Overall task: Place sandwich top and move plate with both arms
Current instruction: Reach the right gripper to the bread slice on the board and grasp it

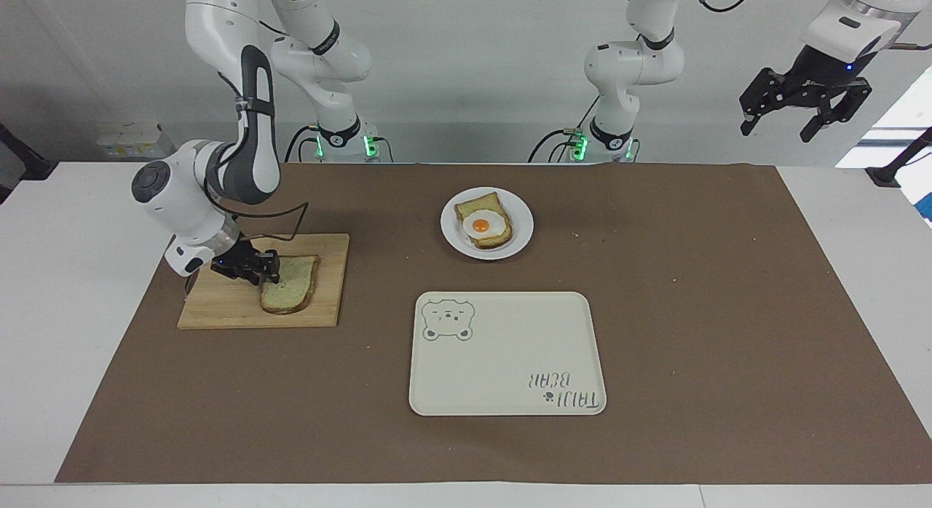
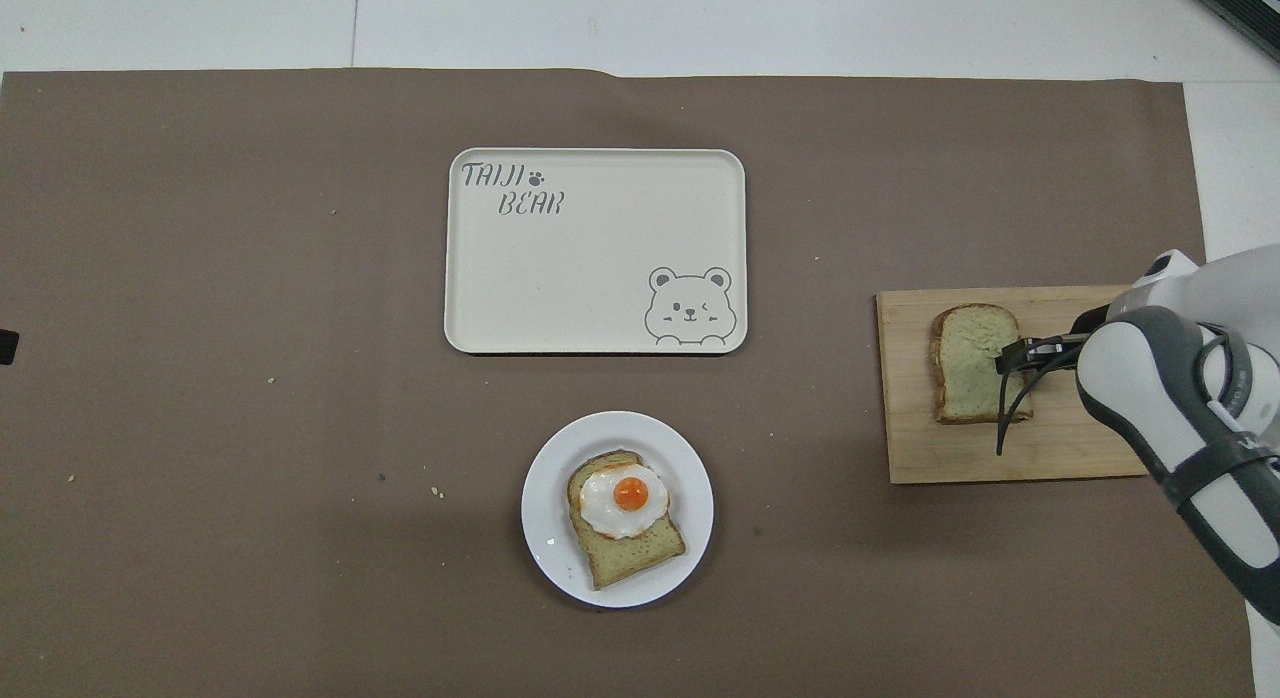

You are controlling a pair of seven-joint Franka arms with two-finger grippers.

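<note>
The cream tray [image 2: 596, 250] carries the words "TAIJI BEAR" in grey letters on two lines, with a small paw print after "TAIJI" (the lettering appears upside down in the facing view). A winking bear face is drawn in another corner.

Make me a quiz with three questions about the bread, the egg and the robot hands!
1. Where does the sandwich top lie?
A. on the wooden board
B. on the bear tray
C. on the plate

2. How many bread slices are there?
A. one
B. two
C. three

3. What is the left gripper doing?
A. holding the plate
B. pressing on the tray
C. waiting open in the air

Answers: 1 A, the plain slice rests on the board with the right gripper at its edge. 2 B, one on the board, one under the fried egg on the plate. 3 C, it hangs high off the table's end, fingers spread.
</note>
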